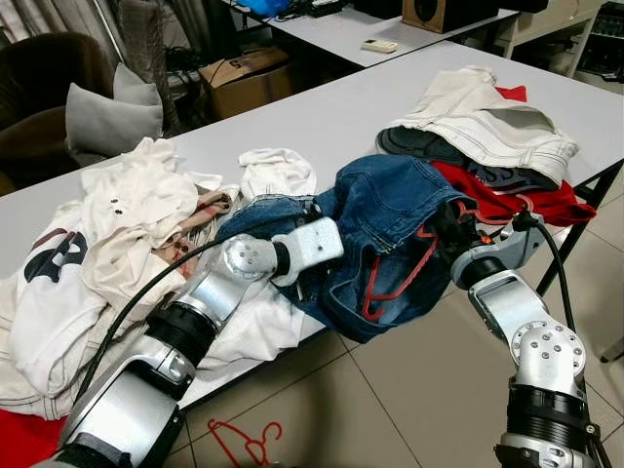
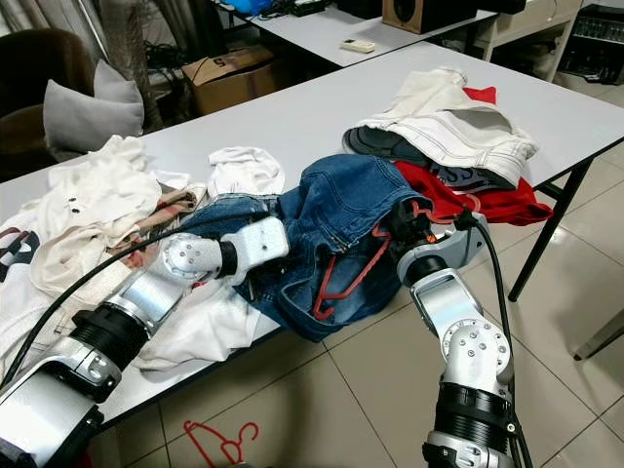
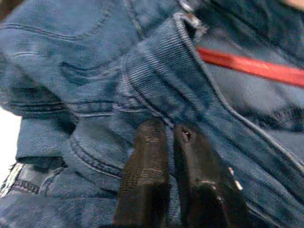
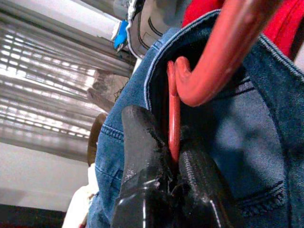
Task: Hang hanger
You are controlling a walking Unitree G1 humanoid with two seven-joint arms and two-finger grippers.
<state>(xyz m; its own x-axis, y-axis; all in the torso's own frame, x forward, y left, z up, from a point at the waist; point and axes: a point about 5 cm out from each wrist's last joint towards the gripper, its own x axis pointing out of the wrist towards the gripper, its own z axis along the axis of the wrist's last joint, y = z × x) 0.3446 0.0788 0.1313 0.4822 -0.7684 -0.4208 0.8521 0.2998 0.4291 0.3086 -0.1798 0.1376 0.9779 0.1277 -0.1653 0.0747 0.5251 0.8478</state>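
The red wire hanger (image 1: 395,283) is lying partly inside the crumpled blue denim jeans (image 1: 390,210), its triangle hanging over the front of the jeans at the near edge of the grey table (image 1: 322,117). The right gripper (image 4: 173,164) is sitting at the right side of the jeans, its two black fingers pressed together on a thin red bar of the hanger, with the hanger's curved hook looping just above the fingertips in the right wrist view. The left gripper (image 3: 168,135) is pushing into the left side of the jeans, its fingers (image 3: 147,161) nearly together against a thick folded denim seam; whether they are pinching cloth I cannot tell. To the left of the jeans a heap of cream and white garments (image 1: 127,224) is spreading over the table, and a small white cloth (image 1: 278,171) is lying just behind the jeans. To the right of the jeans a red garment (image 1: 507,200) is lying under a pile of off-white clothing (image 1: 487,122). Below the jeans, a second red hanger (image 1: 244,441) is resting on the tiled floor (image 1: 390,400).
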